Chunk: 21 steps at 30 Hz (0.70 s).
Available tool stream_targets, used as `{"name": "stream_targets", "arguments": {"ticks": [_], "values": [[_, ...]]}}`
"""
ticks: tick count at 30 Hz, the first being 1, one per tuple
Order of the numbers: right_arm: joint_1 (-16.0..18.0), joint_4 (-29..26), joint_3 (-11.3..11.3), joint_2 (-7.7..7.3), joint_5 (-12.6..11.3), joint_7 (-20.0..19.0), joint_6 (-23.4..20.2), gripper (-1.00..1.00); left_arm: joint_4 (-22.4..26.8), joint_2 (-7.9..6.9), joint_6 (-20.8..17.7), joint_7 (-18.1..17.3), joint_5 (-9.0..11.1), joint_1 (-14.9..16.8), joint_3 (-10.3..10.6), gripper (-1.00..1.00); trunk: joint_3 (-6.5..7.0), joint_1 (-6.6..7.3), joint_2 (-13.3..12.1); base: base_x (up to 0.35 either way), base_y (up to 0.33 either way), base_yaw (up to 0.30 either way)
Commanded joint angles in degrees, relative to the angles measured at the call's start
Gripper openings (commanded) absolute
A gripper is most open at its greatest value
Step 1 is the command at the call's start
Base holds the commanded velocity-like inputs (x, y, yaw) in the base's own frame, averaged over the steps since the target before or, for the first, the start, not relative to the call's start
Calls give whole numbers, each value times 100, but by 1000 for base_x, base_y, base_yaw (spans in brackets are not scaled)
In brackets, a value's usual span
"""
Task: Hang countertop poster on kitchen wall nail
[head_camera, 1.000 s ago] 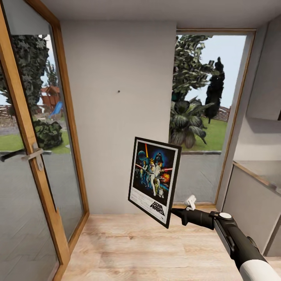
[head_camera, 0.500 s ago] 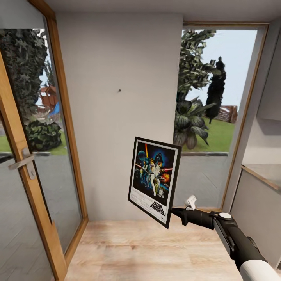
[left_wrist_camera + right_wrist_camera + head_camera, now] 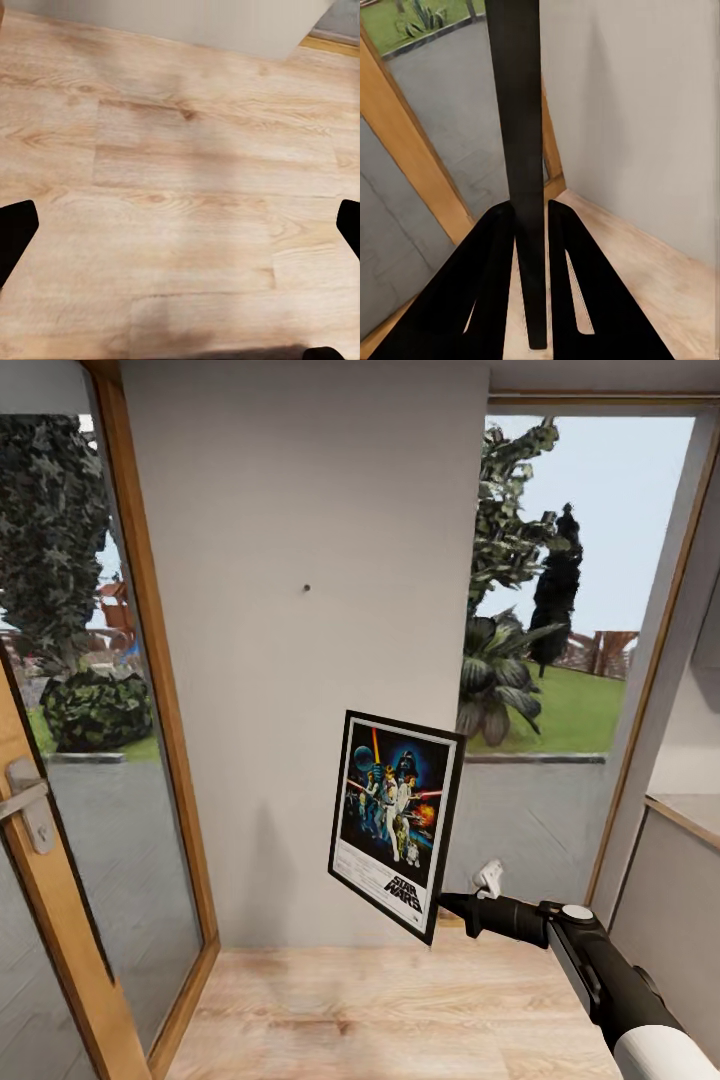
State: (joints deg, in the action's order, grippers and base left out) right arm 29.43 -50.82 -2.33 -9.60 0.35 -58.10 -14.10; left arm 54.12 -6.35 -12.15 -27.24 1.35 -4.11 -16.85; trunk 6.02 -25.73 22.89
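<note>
The Star Wars poster, black-framed with a white border, hangs upright in the air in front of the grey wall panel. My right gripper is shut on its lower right edge. In the right wrist view the frame's black edge runs between the two fingers, which press on it from both sides. A wall nail shows as a dark speck on the panel, above and left of the poster. My left gripper is open over the wooden floor, only its dark fingertips showing.
A wood-framed glass door with a metal handle stands at the left. A tall window onto the garden is right of the panel. A grey cabinet side with a countertop edge is at the far right.
The whole view has shifted: the camera has moved closer to the wall panel, which looks larger. The door and cabinet have slid outward. The poster stays the same in my right gripper.
</note>
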Motion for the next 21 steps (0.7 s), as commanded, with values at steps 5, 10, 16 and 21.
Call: {"name": "stream_targets", "arguments": {"ticks": [5,10,16,21], "values": [[1,0,-13,2,-8,-35,-58,-100,11,2,-50,-27,15,-2,-12,100,0,-6,3,337,1,0],[1,1,-13,2,-8,-35,-58,-100,11,2,-50,-27,15,-2,-12,100,0,-6,3,338,0,0],[1,-64,-8,2,-38,-82,-64,-100,-12,2,-44,-28,22,-2,-58,100,0,-6,3,278,0,0],[1,-483,16,2,-40,-200,-87,-100,-625,10,12,-28,26,-2,-91,100,0,-6,3,14,0,0]]}}
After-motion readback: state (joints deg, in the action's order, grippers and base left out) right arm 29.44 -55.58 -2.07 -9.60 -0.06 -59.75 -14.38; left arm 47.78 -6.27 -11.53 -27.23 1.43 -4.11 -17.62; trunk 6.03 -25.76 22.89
